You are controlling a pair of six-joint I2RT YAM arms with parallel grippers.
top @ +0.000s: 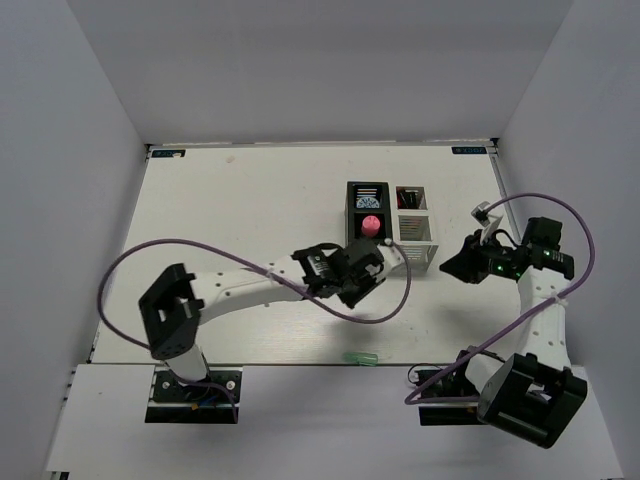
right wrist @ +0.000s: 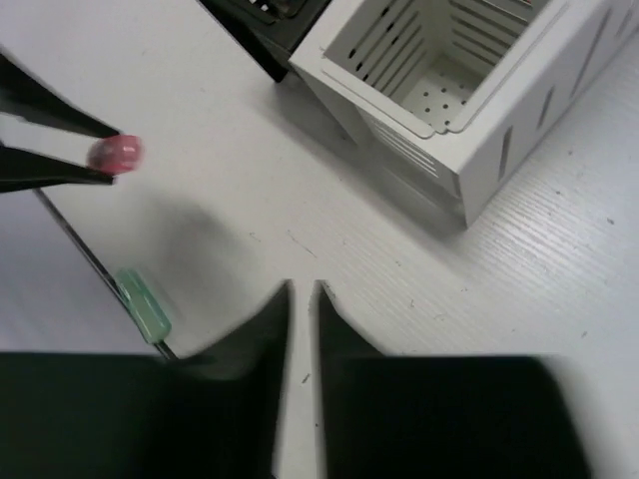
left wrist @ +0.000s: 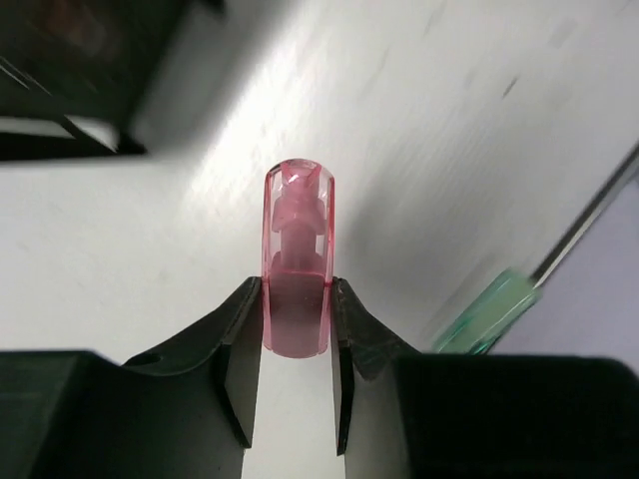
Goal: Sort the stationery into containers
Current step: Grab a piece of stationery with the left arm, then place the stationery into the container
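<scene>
Presently the left claw (left wrist: 297,289) clamps the pink clear piece (left wrist: 297,220) by its lower end, off the table (top: 230,210), just short of the black bin (top: 349,205). Right claw (right wrist: 303,289) — narrow gap, empty. Advised: centre the piece over the bin's mouth, then release low — a tilted drop may strike the rim.

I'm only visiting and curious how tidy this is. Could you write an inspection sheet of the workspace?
Surface: white table, few small marks.
Job's things: black bin holding a pink item; white bin next to it; green piece at the table's near edge.
Clutter: nothing seen.
Hands: left hand shut on the pink translucent piece; right hand slightly open, empty.
Cables: a purple cable loops off each arm.
Surroundings: plain white walls.
</scene>
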